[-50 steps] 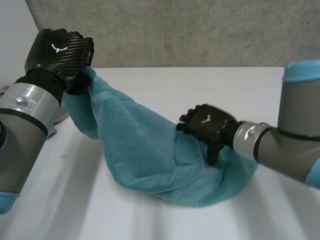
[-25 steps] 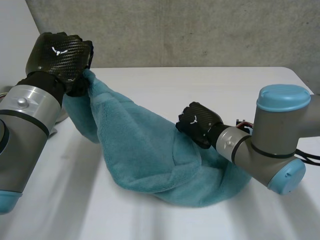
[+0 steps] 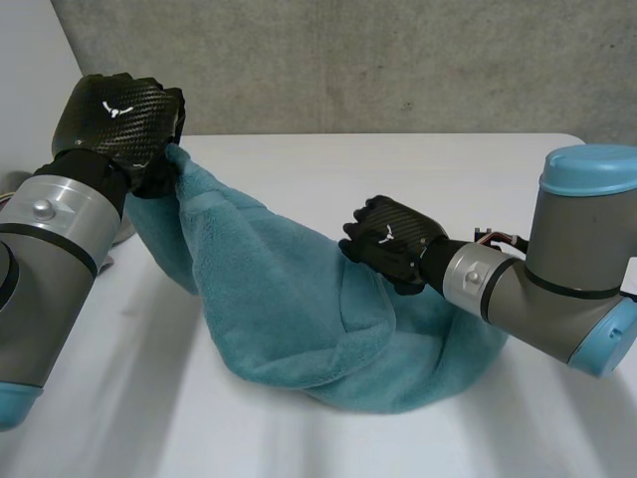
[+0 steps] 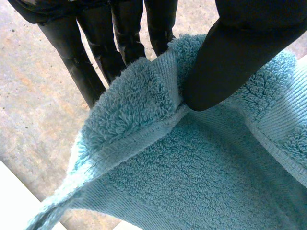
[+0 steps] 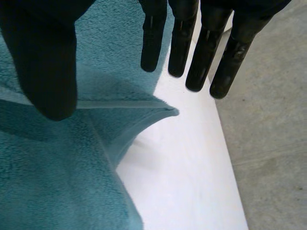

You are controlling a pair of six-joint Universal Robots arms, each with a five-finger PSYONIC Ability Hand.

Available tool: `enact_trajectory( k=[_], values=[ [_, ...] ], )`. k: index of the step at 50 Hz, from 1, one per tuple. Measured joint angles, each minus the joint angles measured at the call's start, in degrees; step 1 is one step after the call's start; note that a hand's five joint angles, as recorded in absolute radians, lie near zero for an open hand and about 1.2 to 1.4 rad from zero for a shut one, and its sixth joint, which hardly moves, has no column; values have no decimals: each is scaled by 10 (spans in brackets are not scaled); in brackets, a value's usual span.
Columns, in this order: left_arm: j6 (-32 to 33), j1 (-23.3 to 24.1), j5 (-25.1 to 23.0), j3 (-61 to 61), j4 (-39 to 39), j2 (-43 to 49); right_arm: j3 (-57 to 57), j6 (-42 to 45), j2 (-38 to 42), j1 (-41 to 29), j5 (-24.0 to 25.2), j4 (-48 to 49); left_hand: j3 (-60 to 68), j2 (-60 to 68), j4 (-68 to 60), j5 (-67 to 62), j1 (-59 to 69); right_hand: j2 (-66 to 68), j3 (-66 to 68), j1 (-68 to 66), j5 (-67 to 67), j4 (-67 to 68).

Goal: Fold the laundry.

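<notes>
Towel (image 3: pixel 289 309), teal, heaped on white table (image 3: pixel 468 169): left hand (image 3: pixel 117 118) pinches its raised hem between thumb and fingers; right hand (image 3: pixel 390 244), fingers straight, holding nothing, sits over a folded corner. Each hand bears a white emblem (image 3: pixel 115 109).

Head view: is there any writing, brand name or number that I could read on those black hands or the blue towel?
No words or numbers can be read anywhere.
On the back of the left hand: a small white emblem, roughly bird-shaped, no letters.
On the back of the right hand: a similar small white emblem, no letters.
On the towel: no label or tag visible.
</notes>
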State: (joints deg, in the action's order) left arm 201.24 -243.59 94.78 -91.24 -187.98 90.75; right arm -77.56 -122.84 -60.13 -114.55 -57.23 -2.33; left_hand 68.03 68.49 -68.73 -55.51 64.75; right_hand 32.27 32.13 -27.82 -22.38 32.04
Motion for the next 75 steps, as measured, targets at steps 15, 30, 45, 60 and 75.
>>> enact_trajectory(
  k=[15,30,45,60,75],
  values=[
    [-1,-2,0,-1,4,0,21,68,42,-2,47,0,0,0,0,0,0,-84,-87,73,97,-93],
    [0,-6,0,-2,5,1,100,120,138,-8,42,-1,3,1,0,0,0,243,241,-208,-223,242],
    [0,-35,0,13,18,-13,134,-57,-40,67,-33,-58,3,1,0,0,0,350,354,-283,-340,359],
    [-15,-36,4,45,98,-94,101,-71,-242,156,-203,-360,3,1,0,0,0,350,354,-283,-340,360],
    [15,-40,4,17,142,66,75,-43,-112,147,-243,-320,3,1,0,0,0,350,354,-283,-340,360]
  ],
)
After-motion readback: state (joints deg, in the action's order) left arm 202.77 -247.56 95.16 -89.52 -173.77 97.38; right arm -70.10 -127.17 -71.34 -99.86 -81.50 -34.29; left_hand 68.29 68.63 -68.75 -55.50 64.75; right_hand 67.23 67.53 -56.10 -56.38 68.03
